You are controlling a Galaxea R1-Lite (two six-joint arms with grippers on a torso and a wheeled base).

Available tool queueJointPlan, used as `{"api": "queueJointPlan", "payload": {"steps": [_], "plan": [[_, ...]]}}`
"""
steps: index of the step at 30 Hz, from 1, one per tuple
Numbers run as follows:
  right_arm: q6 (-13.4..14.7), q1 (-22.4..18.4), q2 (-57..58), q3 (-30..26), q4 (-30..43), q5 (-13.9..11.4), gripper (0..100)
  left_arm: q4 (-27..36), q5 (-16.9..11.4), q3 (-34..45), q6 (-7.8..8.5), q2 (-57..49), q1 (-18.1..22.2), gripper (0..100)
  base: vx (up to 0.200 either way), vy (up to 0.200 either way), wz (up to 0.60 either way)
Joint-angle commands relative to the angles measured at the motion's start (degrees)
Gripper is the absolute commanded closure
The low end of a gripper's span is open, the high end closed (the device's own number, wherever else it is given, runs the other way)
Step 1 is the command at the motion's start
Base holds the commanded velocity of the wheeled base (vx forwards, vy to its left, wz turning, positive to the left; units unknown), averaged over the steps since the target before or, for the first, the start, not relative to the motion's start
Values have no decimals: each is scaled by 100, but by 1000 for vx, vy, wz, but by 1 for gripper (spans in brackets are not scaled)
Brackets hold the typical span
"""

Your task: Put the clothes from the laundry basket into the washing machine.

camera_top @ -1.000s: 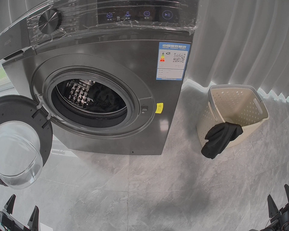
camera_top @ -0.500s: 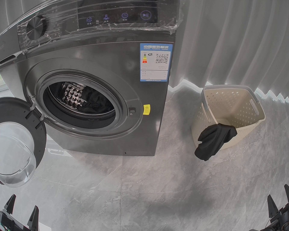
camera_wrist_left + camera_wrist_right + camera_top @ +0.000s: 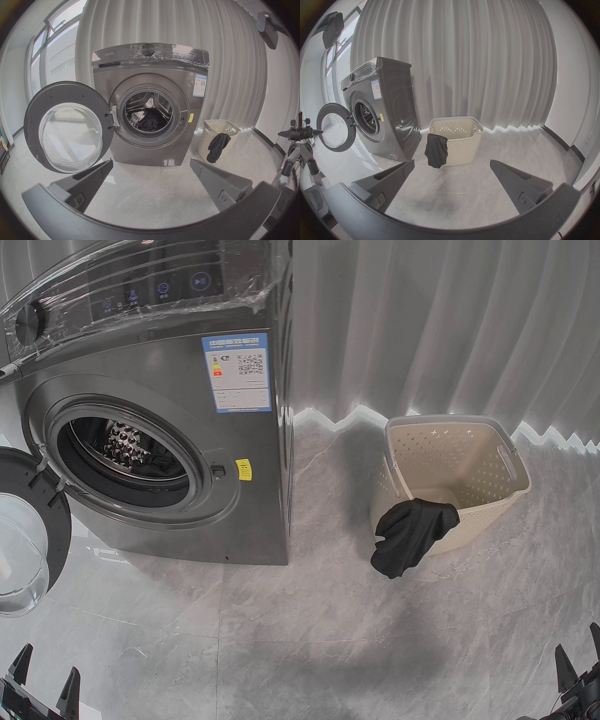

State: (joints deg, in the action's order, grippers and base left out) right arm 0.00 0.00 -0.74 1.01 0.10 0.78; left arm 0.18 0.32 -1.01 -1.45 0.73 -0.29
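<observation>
Right of centre in the head view, a black garment hangs over the basket rim.

Most of the garment droops down the near outer wall of the cream basket, its lowest fold close to the grey floor. The basket stands before a white curtain, near the washer but apart from it. The washer fills the upper left of the frame. Its door is swung wide open at the left edge, and dark clothes lie in the drum. The left gripper sits in the lower left corner with its jaws spread. The right gripper sits in the lower right corner, jaws likewise spread. Both are well apart from the basket and the washer, with bare floor between.
</observation>
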Motion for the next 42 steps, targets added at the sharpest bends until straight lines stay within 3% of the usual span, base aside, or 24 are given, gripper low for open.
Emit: {"api": "queueJointPlan", "payload": {"steps": [1, 18, 33, 42], "plan": [[0, 0, 74, -101, -1, 1, 0, -1, 3, 101, -4, -64, 3, 0, 0, -200, 0], [0, 0, 74, -101, -1, -8, 0, 8, 3, 101, 4, -64, 3, 0, 0, -200, 0], [-18, 0, 74, -101, -1, 36, 0, -1, -14, 101, 22, -64, 3, 0, 0, 0, 0], [-9, -18, 74, -101, -1, 10, 0, -1, -14, 101, 22, -64, 3, 0, 0, -200, 0]]}}
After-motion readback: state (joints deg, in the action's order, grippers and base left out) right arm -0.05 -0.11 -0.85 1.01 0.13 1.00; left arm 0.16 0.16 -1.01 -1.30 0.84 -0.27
